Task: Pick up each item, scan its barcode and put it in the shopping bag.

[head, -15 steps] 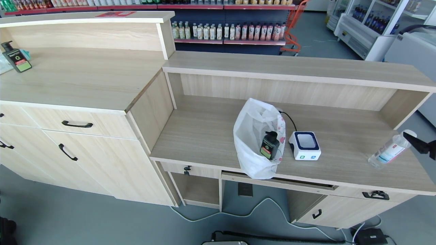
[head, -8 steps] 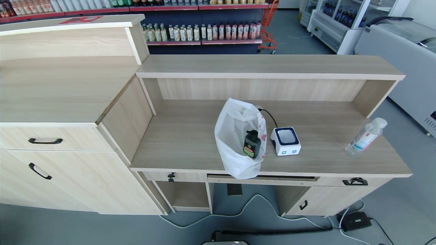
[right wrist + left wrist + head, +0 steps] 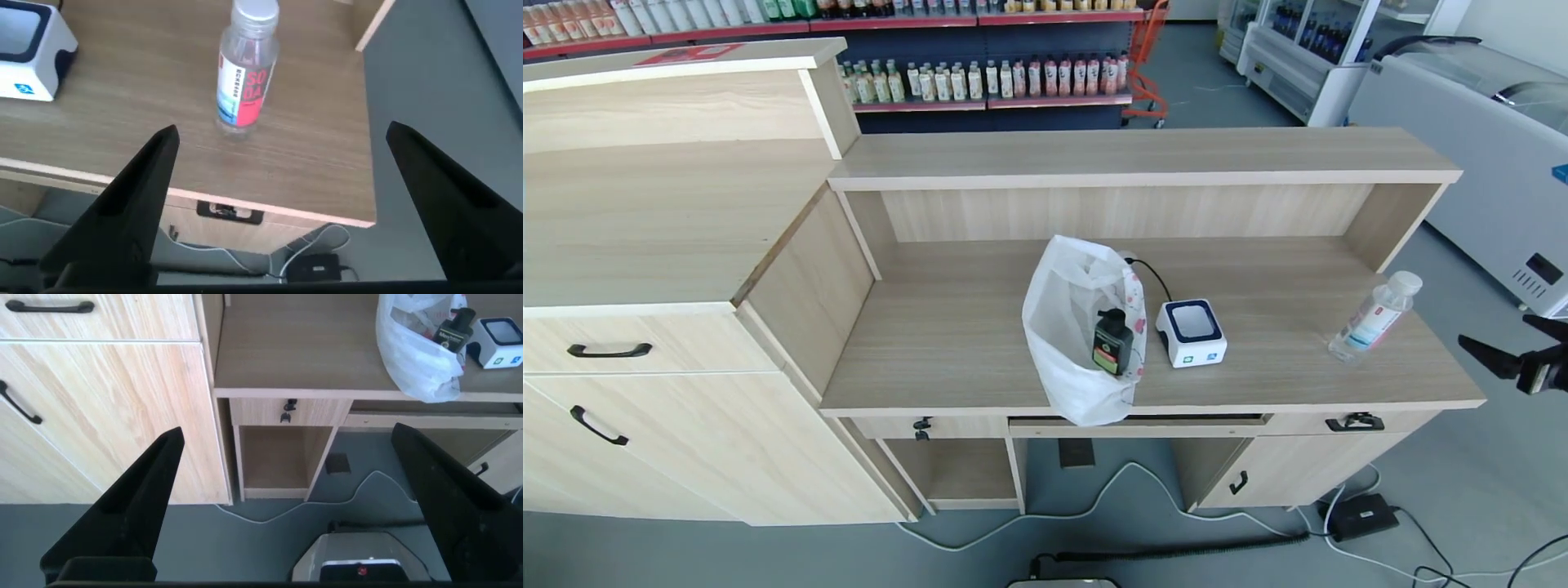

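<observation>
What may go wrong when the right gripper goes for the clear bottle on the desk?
1. The clear bottle stands upright, tall and narrow, near the right end of the desk; an off-centre approach by the open right gripper might knock it over.
2. The shopping bag sags over the front edge with a black pump bottle inside; another item could pull it off.
</observation>
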